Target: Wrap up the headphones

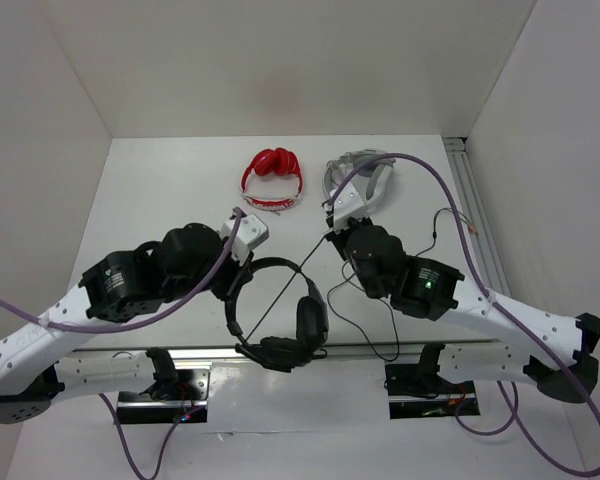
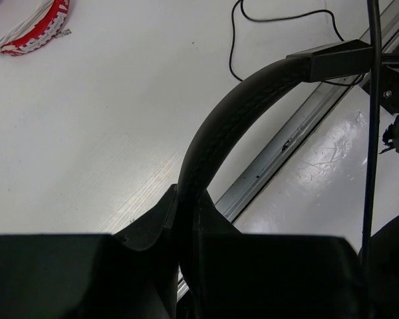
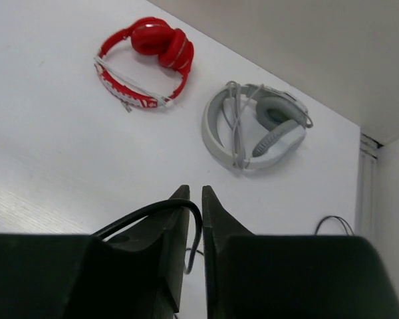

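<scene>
— The left tool [image 2: 187,199] is clamped on the headband [image 2: 216,133], with the headphones [image 1: 310,318] between the arms by the near edge of the surface [image 1: 180,180].
— And the right tool [image 3: 194,199] is slightly open, with the cable [image 3: 146,214] loose at its fingers

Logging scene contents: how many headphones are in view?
3: black headphones at the near edge, headband in the left gripper; red headphones at back centre; grey-white headphones just right of them.
</scene>
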`<action>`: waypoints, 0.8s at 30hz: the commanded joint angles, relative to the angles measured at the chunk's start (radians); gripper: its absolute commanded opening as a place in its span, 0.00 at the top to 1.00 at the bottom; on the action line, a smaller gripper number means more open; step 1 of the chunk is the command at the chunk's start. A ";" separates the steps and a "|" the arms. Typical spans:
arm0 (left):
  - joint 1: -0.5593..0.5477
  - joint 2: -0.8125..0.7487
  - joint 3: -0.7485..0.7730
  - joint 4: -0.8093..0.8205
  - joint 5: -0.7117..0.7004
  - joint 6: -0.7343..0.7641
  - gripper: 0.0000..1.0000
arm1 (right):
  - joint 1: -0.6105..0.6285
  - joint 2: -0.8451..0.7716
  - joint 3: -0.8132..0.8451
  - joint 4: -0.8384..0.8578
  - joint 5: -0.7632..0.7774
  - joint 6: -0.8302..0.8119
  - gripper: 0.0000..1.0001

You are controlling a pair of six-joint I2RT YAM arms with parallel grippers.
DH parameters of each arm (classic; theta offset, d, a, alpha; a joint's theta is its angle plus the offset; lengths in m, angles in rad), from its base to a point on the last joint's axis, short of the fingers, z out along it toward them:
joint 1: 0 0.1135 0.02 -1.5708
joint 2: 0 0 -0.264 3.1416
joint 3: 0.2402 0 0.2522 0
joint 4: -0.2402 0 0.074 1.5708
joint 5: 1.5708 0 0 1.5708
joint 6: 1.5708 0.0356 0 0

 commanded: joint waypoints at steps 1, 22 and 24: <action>-0.008 -0.040 0.052 -0.020 0.027 0.011 1.00 | -0.063 -0.002 -0.021 0.150 -0.200 0.025 0.77; -0.008 -0.026 0.313 0.089 -0.146 -0.191 1.00 | -0.423 0.234 -0.465 1.073 -1.213 0.342 0.58; -0.008 -0.035 0.333 0.103 -0.180 -0.214 1.00 | -0.423 0.317 -0.465 1.178 -1.252 0.371 0.56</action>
